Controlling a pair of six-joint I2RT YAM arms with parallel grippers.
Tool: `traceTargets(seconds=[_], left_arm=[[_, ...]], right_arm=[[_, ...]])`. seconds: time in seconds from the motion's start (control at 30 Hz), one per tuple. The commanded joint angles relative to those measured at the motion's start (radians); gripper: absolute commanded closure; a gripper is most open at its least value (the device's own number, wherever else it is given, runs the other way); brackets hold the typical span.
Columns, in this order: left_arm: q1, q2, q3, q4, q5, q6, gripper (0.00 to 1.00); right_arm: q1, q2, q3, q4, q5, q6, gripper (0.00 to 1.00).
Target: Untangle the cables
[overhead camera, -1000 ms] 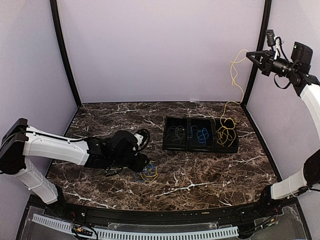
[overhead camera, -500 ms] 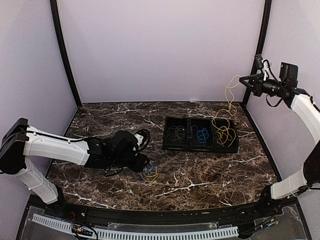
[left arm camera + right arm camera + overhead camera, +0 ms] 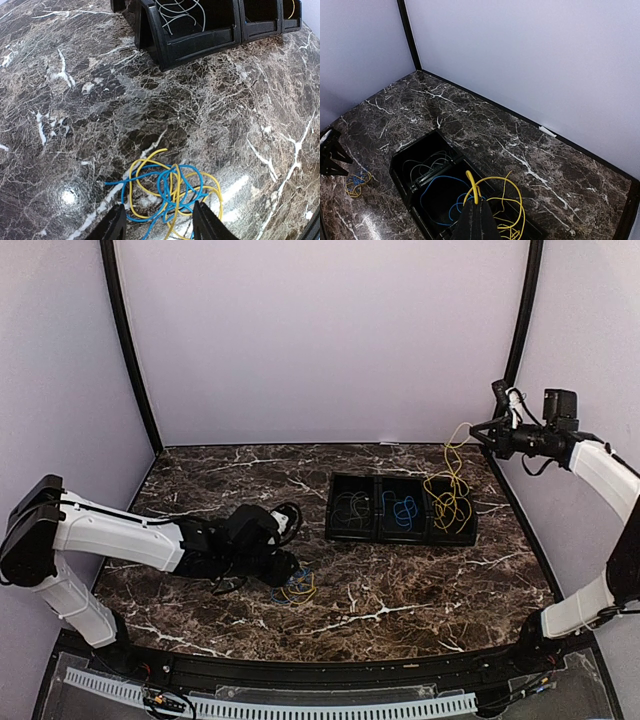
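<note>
L gripper (image 3: pixel 160 222) low over table (image 3: pixel 420 590), near side, left of centre; jaws part-open, holding nothing; fingers (image 3: pixel 114 227) straddle the yellow-blue tangle (image 3: pixel 169 187), prob. posed to pin or pick one strand. Tangle lies loose on the marble, near-left of tray (image 3: pixel 400 538).

Tray, centre-right, 3 compartments: left has grey cable (image 3: pixel 352 508); mid has blue cable (image 3: pixel 403 508); right has yellow cable (image 3: pixel 452 502); looks like sorting by colour.

R gripper (image 3: pixel 480 427) raised at far right, clamped shut on upper end of that yellow cable; strand hangs slack into right compartment; held high prob. so it feeds in w/o snagging; likely step: drop it there. Yellow + blue in tangle not yet separated.
</note>
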Motion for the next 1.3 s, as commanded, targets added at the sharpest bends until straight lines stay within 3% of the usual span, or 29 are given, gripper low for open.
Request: traceTargets(seconds=[0.0,0.47,0.9,1.27], left_arm=[[0.001,0.012,-0.006,0.000,-0.002,0.011,0.53],[0.001,0.017,-0.015,-0.001,0.000,0.008,0.53],[0.001,0.002,-0.048,0.037,-0.002,-0.007,0.53],[0.001,-0.031,-0.102,0.059,-0.018,-0.049,0.53]], right_arm=[[0.008,-0.013,-0.044,-0.047,0.071,-0.090,1.00],[0.008,-0.169,-0.045,-0.148,0.167,-0.104,1.00],[0.044,-0.045,-0.109,-0.062,0.152,-0.096,1.00],[0.126,0.138,-0.210,0.079,0.340,-0.158,1.00]])
